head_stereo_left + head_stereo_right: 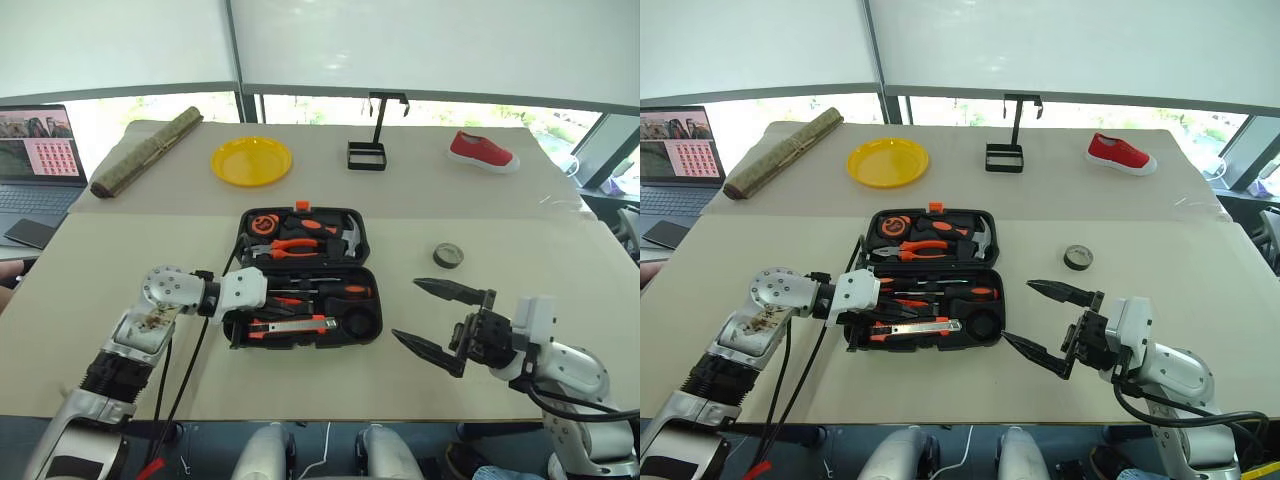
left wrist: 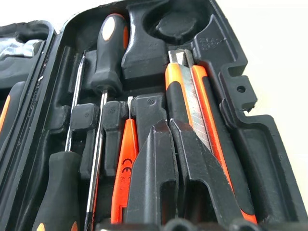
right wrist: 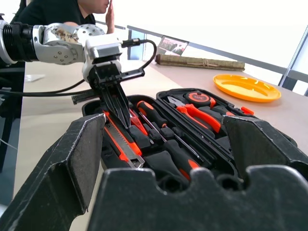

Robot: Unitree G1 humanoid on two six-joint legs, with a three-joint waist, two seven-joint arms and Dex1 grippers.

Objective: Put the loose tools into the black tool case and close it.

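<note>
Seeing screwdrivers, tester pen and utility knife slotted in the open black tool case, our left claw pinched empty, right claw spread empty; tape roll waits on the worktop at three o'clock, lid unclosed.

surface: beige table
centre: open black tool case, lying flat
right of case: small dark tape roll, apart from it
far side: yellow plate, black wire stand, red shoe
far left: rolled mat, laptop, phone
</note>
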